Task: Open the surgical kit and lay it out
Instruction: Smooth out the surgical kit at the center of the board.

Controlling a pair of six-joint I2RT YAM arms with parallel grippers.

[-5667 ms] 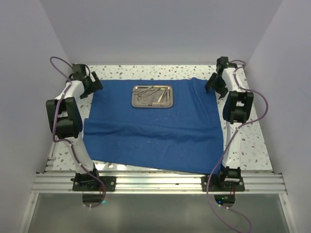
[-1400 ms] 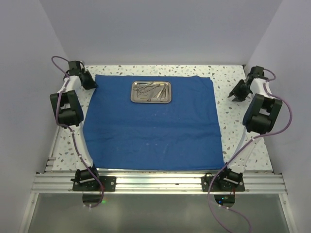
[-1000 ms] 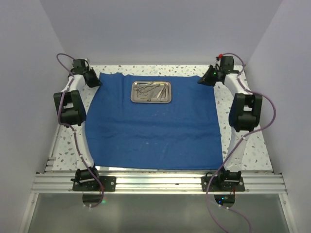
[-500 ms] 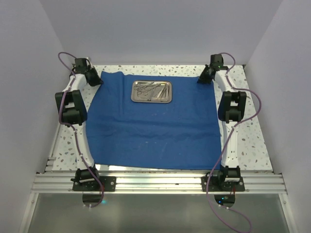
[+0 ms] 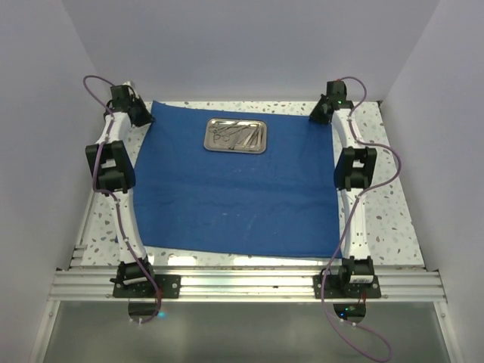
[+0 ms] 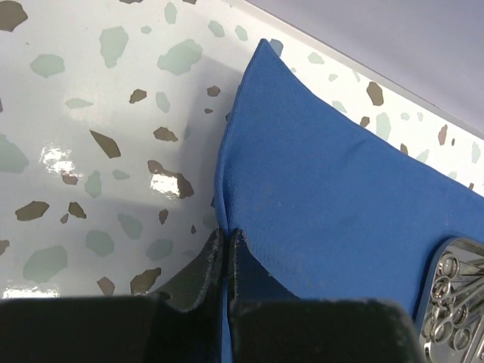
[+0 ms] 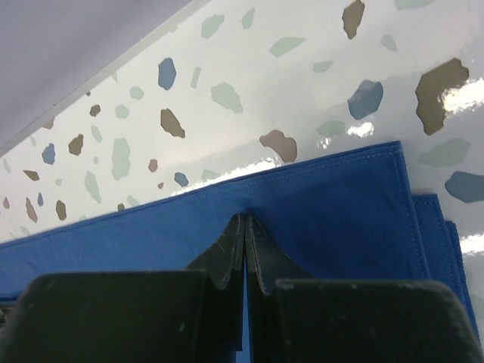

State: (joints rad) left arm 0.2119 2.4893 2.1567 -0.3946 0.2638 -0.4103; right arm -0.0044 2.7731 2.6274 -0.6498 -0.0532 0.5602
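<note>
The royal-blue cloth wrap lies opened flat over most of the speckled worktop, reaching from the near edge almost to the far edge. On it, at the middle of the far edge, sits the small steel tray, with the slim silver instruments heaped inside it. None of them is set out on the cloth.

The left arm reaches to the far-left corner. Its jaws are closed tight on the cloth's edge just short of that corner, the fabric puckering where they meet. The right arm reaches to the far-right corner. Its jaws are likewise pinched together on the cloth's far hem. Just beside that grip, a second layer of cloth shows beneath the corner, so a small fold seems to be tucked under there.

The unwrapping looks close to finished, barring that corner. Lifting the instruments out and arranging them appears to be all ahead.
</note>
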